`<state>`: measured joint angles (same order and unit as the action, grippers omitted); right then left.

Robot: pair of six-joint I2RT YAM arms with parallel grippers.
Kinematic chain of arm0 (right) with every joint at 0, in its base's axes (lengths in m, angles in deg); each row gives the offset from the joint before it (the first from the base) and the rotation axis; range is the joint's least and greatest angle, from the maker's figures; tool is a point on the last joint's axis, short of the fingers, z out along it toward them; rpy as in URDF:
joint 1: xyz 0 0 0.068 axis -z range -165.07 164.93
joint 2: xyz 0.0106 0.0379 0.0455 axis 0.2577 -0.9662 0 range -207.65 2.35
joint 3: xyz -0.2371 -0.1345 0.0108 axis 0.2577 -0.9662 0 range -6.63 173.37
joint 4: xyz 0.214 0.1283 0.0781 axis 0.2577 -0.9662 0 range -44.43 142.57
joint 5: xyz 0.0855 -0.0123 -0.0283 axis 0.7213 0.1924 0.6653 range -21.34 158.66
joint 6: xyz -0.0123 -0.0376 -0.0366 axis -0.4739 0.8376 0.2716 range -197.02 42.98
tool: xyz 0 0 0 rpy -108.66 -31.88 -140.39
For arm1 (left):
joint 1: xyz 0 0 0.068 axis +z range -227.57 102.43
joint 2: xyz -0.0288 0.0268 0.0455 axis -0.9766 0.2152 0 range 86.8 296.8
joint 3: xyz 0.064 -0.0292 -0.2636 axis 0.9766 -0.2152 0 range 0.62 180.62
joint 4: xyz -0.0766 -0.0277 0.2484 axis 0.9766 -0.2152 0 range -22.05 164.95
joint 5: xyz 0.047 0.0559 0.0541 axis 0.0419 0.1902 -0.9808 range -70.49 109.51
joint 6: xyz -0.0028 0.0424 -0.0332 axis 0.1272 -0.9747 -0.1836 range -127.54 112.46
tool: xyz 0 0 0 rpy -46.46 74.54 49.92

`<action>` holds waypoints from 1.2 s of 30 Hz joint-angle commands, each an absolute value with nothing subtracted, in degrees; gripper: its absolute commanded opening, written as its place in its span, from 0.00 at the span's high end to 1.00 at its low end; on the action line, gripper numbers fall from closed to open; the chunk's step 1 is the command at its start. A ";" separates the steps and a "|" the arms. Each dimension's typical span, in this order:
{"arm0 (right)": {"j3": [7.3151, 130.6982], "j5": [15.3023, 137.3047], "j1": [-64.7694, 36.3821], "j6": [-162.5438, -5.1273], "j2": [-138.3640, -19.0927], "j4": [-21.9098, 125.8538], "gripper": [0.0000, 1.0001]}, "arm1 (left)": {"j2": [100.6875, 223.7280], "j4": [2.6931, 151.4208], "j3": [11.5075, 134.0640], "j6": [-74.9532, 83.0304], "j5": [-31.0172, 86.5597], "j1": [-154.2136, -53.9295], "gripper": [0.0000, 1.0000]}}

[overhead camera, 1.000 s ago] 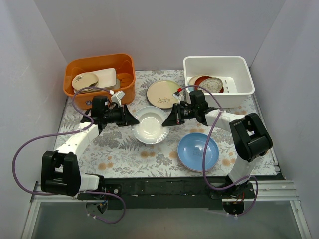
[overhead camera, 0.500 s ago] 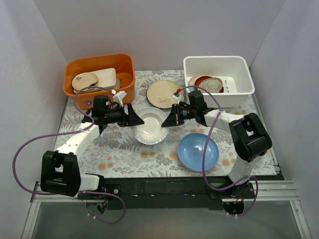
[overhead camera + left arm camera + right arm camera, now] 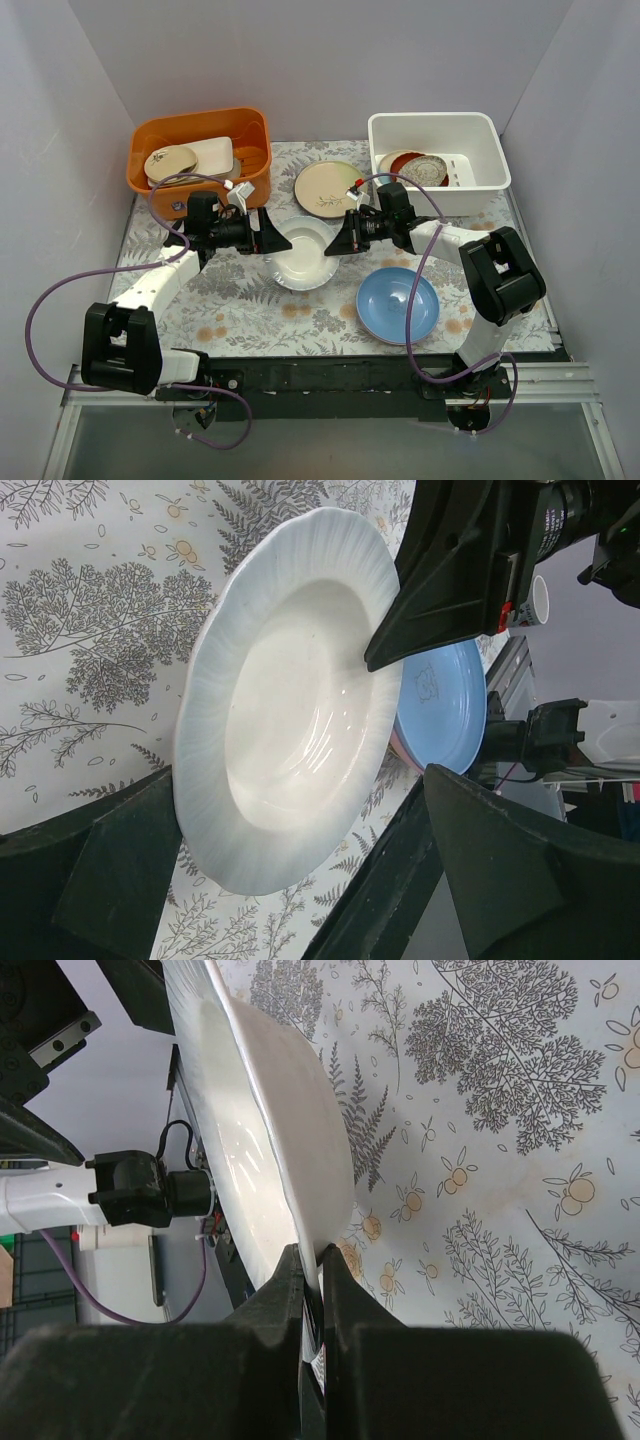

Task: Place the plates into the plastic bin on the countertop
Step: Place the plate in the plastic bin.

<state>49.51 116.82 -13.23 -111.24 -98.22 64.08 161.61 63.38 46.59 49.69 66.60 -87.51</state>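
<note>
In the left wrist view the blue plate (image 3: 450,705) shows only as a crescent at centre right. The rest of it lies behind the white ribbed plate (image 3: 290,710) and the right gripper (image 3: 372,663). The fingers of the left gripper (image 3: 300,775) run off the bottom edge. In the right wrist view the top edge cuts off that ribbed plate. From above, the stacked plates (image 3: 415,168) in the white bin (image 3: 480,130), upper right, cover one another, and their number cannot be told.
</note>
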 commanded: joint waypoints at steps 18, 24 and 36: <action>55.16 120.17 -12.49 -113.41 -93.63 66.37 0.99 | 161.07 62.12 48.78 48.71 64.25 -87.77 0.02; 55.16 121.22 -10.65 -113.93 -92.92 66.63 0.99 | 161.07 61.77 48.87 48.62 63.98 -87.77 0.02; 58.15 121.57 -3.09 -109.98 -90.72 60.05 0.99 | 160.37 61.77 48.78 48.45 64.07 -87.77 0.02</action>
<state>53.88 117.28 -5.69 -111.41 -95.16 59.29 161.63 61.87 46.88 49.65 64.28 -87.55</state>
